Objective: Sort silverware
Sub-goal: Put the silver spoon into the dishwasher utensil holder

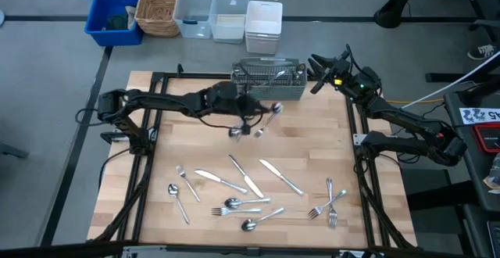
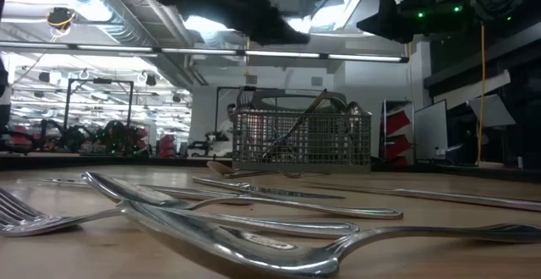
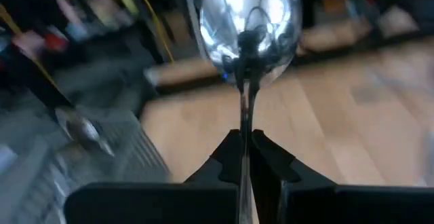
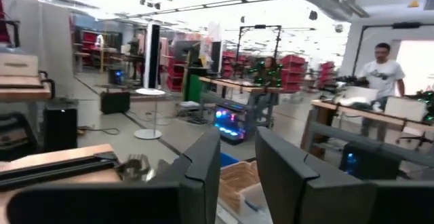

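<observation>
Nearest you, loose silverware (image 1: 242,186) lies scattered over the near half of the table (image 1: 312,133). Your left gripper (image 3: 245,157) is clamped on a spoon (image 3: 249,27), held above the boards just in front of the wire basket (image 1: 269,80). Your right gripper (image 4: 237,157) hangs parted, holding nothing, beside the basket's right end.

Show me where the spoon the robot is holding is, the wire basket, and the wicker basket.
spoon (image 3: 249,27): left wrist view, on its shiny bowl, above the fingers pinching the handle.
wire basket (image 1: 269,82): high view, on its mesh side wall.
wicker basket (image 1: 157,25): high view, on its woven near wall.
</observation>
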### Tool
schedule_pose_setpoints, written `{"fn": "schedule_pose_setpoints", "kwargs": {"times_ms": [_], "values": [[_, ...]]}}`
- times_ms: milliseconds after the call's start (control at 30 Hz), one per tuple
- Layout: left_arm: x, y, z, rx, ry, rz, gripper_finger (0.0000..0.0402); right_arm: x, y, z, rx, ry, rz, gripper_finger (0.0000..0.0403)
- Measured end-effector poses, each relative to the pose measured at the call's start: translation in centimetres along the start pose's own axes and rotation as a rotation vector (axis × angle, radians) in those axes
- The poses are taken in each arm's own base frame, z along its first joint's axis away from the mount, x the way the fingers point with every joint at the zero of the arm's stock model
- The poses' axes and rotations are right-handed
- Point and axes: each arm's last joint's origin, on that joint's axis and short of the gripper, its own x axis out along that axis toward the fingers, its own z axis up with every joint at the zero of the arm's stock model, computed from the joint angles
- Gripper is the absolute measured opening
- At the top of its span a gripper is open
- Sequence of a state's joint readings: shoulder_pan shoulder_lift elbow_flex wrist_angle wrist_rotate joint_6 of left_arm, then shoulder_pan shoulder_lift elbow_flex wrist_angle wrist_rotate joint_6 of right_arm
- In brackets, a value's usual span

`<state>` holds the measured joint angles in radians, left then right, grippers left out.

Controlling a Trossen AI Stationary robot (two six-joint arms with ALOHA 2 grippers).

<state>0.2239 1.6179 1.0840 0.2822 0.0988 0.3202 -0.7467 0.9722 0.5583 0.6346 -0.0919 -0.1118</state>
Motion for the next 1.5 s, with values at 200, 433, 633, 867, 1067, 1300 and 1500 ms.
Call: {"fn": "schedule_pose_setpoints", "kwargs": {"times_ms": [200,433,633,867,1067,1300,1500], "values": [[2.8,0.8,-0.7,-0.007,-0.248,0.106,0.0003,0.0,-0.1,0.0,-0.025,0.003,-0.039,0.0094],[5.3,2.2,-2.6,-0.012,-0.421,0.296,0.0006,0.0,-0.1,0.0,-0.025,0.005,-0.029,0.0094],[8.5,4.6,-2.8,-0.01,-0.453,0.352,0.0004,0.0,-0.1,0.0,-0.025,0.009,-0.028,0.0094],[11.6,6.7,-3.2,-0.009,-0.481,0.39,0.0005,0.0,-0.1,0.0,-0.024,0.01,-0.029,0.0094],[13.5,7.7,-4.3,-0.029,-0.463,0.396,0.0008,0.0,-0.1,-0.1,-0.024,0.013,-0.029,0.0094],[15.2,8.2,-6.3,-0.027,-0.407,0.397,0.0007,-0.1,0.0,-0.7,-0.019,0.079,-0.021,0.0094],[15.7,8.5,-7.7,0.009,-0.356,0.403,0.001,-0.1,0.0,-1.1,-0.015,0.124,-0.016,0.0094]]}}
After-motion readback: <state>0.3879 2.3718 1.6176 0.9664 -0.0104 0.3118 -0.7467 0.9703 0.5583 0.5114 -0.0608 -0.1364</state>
